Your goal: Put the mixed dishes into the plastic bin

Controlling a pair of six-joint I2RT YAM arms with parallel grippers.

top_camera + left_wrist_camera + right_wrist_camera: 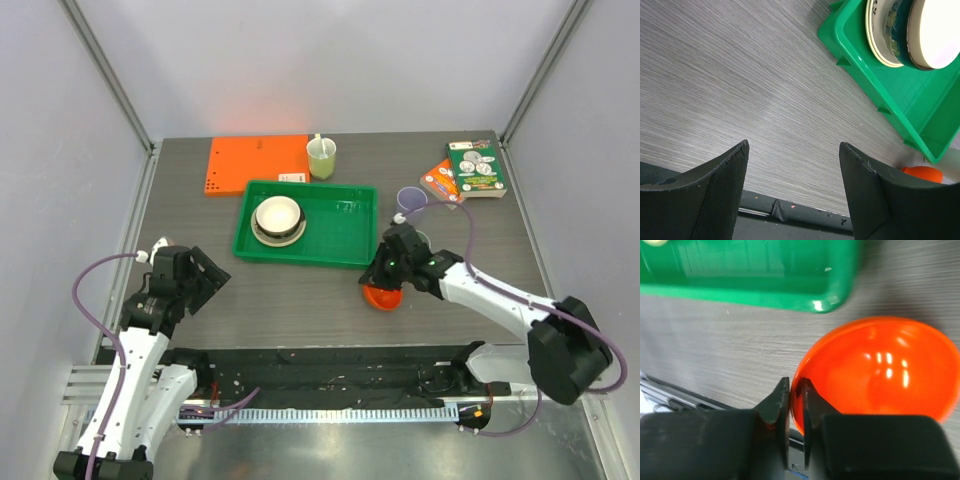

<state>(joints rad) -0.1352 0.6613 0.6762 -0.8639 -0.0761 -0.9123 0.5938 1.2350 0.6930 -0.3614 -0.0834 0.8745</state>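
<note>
The green plastic bin [340, 225] lies mid-table, and its near right corner [765, 295] shows in the right wrist view. Inside it a cream plate [877, 40] carries a bowl [278, 218] with a dark wall and a white inside. The orange-red bowl [382, 298] is just off the bin's front right corner. My right gripper [796, 385] is shut on its rim, one finger inside and one outside. Whether the bowl [885, 370] rests on the table I cannot tell. A lavender cup [411, 203] stands behind the right gripper [385, 275]. My left gripper [792, 147] hangs open and empty over bare table, left of the bin [860, 65].
A flat orange board [255, 163] lies behind the bin, with a yellow-green cup holding a spoon [321, 158] beside it. A green box [475, 168] and an orange card [440, 180] lie at the back right. Grey walls close in the table on three sides.
</note>
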